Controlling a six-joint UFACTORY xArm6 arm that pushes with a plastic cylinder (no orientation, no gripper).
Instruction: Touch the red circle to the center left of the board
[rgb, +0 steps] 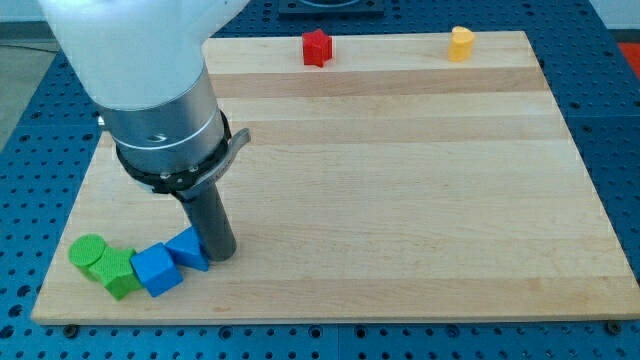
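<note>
Pale wood board (400, 180) lay on a blue perforated table (30, 110). My tip (222, 257) sat near the view's bottom left, pressed against the right side of a blue triangular block (188, 247). It was a plain rod: it had no jaws and held nothing. Just left of that block, touching it, was a blue cube (155, 269). Further left of my tip came a green block (119, 273), shape unclear, touching the cube, then a green cylinder (87, 252) touching that, so the four made a row running leftward from my tip.

The red block (316, 47) was well apart from my tip, far up and to its right at the view's top edge; its shape looked knobby, not clearly round. A yellow block (460, 43) sat farther right still, also at the top edge, its shape hard to tell.
</note>
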